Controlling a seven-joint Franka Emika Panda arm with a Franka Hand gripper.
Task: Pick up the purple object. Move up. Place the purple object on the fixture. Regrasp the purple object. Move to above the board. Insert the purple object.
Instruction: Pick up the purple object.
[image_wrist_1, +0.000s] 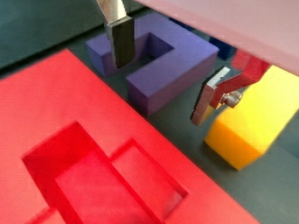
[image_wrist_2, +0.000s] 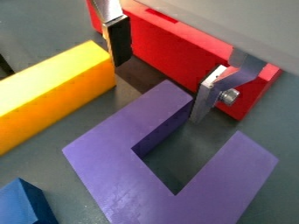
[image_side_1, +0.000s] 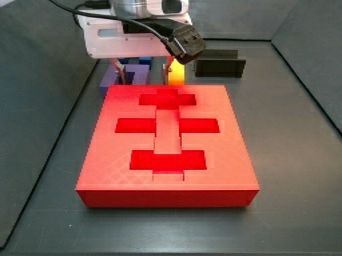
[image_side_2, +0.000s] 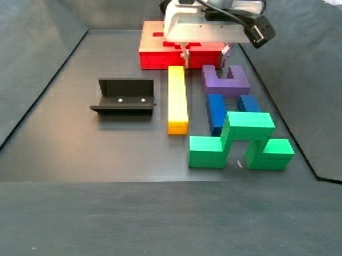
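no readable text, labels, brands or numbers on any object, gripper (image_wrist_2: 158, 74) low over the purple object (image_wrist_2: 163, 153)

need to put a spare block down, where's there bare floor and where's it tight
Bare floor lies left of the fixture and in front of the green block. It is crowded where the gripper straddles a prong of the purple object, between the yellow bar and the board.

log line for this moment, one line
phase: pick approach | gripper: open, jaws straddle one prong | purple object: on floor, ungrasped | fixture: empty
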